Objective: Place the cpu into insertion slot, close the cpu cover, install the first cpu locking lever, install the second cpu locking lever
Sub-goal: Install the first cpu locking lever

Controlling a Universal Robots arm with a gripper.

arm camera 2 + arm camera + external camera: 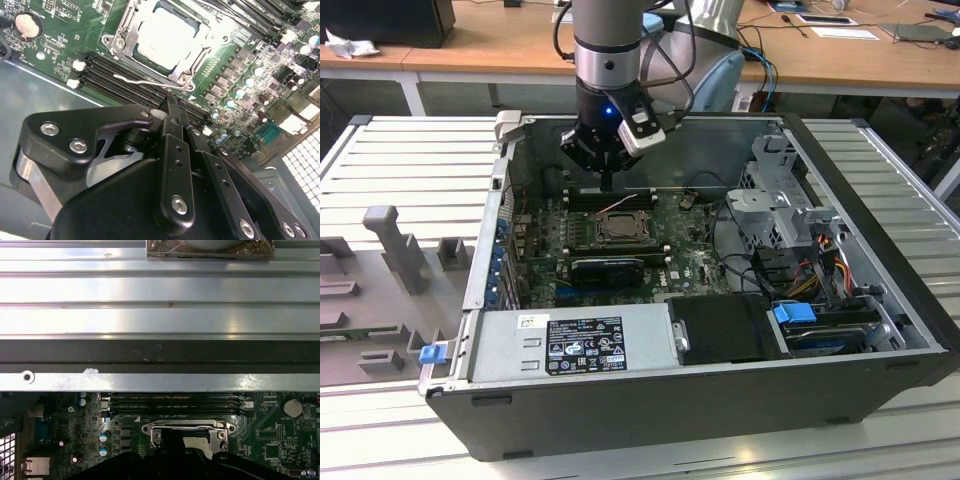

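Pale silver square cpu (167, 32) seated flat in dark silvery-rimmed insertion slot (598, 240), mid-board, thin grey metal-frame cpu cover (200, 50) lying over it. Black gripper (172, 107) near slot's far edge, jaws pinched together, empty. Probably light, stiff, fragile: edges only.

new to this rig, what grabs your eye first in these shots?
In the second wrist view the black gripper, fingers together, hangs over the memory slots beside the insertion slot. The pale cpu sits in it, with the cpu cover lying flat around it and a thin wire lever along the edge nearest the gripper. In the exterior view, the open computer case lies on a ribbed metal table.
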